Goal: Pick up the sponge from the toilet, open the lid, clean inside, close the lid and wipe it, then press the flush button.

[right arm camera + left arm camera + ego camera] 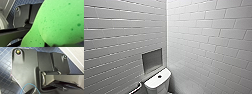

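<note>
The bright green sponge looms very close in the right wrist view, bulging and pressed together, with my right gripper shut on it. A curved white part of the toilet shows beside it over blue floor tiles. In the head view the toilet's white tank stands in the corner at the lower middle, with the round flush button on its flat top. The bowl and the lid are cut off by the picture's lower edge. My left gripper is open and holds nothing, above the blue floor.
White brick-tiled walls meet in a corner behind the tank. A grey square recess sits in the left wall just above it. A metal rail runs along the left wall beside the tank. A white tiled wall base borders the floor.
</note>
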Tool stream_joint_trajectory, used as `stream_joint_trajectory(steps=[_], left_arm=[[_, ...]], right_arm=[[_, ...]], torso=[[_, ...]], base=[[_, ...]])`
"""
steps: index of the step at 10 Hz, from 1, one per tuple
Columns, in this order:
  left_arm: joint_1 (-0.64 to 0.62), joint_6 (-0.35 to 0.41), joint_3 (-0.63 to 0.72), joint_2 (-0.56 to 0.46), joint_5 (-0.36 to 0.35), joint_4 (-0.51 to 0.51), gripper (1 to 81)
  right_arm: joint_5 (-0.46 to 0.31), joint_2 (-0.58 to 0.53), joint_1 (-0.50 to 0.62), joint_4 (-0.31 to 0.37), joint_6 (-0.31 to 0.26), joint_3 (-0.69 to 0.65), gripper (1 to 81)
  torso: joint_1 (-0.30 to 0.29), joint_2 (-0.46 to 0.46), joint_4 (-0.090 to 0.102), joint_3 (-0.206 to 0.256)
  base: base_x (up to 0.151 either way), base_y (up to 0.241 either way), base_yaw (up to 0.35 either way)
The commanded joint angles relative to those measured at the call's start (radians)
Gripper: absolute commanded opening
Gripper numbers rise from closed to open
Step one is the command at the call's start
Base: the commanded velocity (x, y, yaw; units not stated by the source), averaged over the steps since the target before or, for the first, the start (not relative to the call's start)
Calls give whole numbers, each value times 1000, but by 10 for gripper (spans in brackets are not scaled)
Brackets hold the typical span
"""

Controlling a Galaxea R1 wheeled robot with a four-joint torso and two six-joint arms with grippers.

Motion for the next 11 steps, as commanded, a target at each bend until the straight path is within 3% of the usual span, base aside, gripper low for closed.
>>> stream_joint_trajectory(steps=[1, 2, 3, 5, 6, 7, 8, 9, 11], left_arm=[[-56, 6, -6, 2, 59, 4, 811], [-56, 6, -9, 6, 59, 4, 811], [-56, 6, -9, 6, 59, 2, 811], [-57, 4, -12, 8, 56, -1, 811], [-62, 4, -20, 11, 46, -2, 811], [-62, 0, -35, 16, 21, -4, 811], [-61, -2, -63, 25, -15, -5, 811], [-62, -2, -83, 38, -16, -4, 811], [-62, -3, -100, 52, -16, -5, 811]], right_arm=[[-79, 5, 43, 17, 27, -10, 10], [-116, -6, 57, -61, 29, -17, 10], [-175, -18, 64, -175, 70, -25, 10], [-159, -5, 51, -434, 336, -77, 10], [-76, 28, 34, -563, 466, -105, 10], [44, 69, 6, -711, 643, -149, 10], [80, 103, 0, -950, 858, -213, 10], [88, 108, -2, -1077, 998, -231, 10], [75, 104, 17, -1100, 1038, -185, 10]], torso=[[0, 0, 0, 0], [0, 0, 0, 0], [0, 0, 0, 0], [0, 0, 0, 1], [0, 0, 0, 1], [0, 0, 0, 1], [0, 0, 0, 1], [0, 0, 0, 1], [0, 0, 0, 1]], base=[[0, 0, 0], [0, 0, 0], [0, 0, 0], [0, 0, 0], [0, 0, 0], [0, 0, 0], [0, 0, 0], [0, 0, 0], [0, 0, 0]])
